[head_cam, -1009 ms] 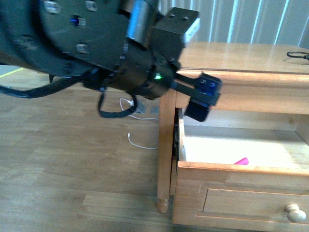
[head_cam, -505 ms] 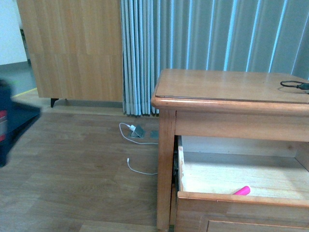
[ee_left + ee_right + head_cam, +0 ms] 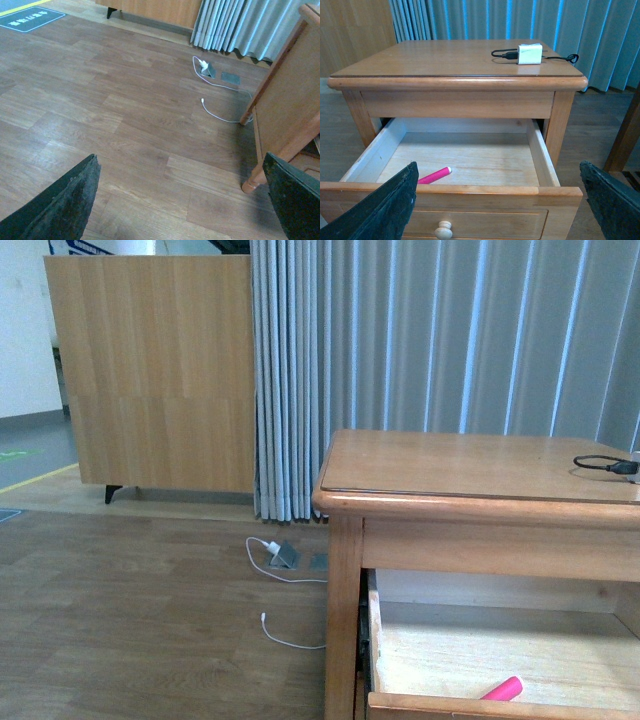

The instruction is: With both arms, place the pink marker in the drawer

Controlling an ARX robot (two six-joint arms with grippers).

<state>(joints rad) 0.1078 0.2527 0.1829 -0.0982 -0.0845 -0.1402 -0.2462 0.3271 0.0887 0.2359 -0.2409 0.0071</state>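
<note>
The pink marker (image 3: 434,175) lies inside the open drawer (image 3: 485,190), near its front edge. The left jaws and right jaws are spread wide, empty. Closing likely remains: push the front panel squarely and gently so it slides straight.

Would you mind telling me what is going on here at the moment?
The pink marker lies inside the open drawer of the wooden table. Nothing is being held: the right hand is open and faces the drawer, and the left hand is open over the floor beside the table. The drawer is not yet shut.
</note>
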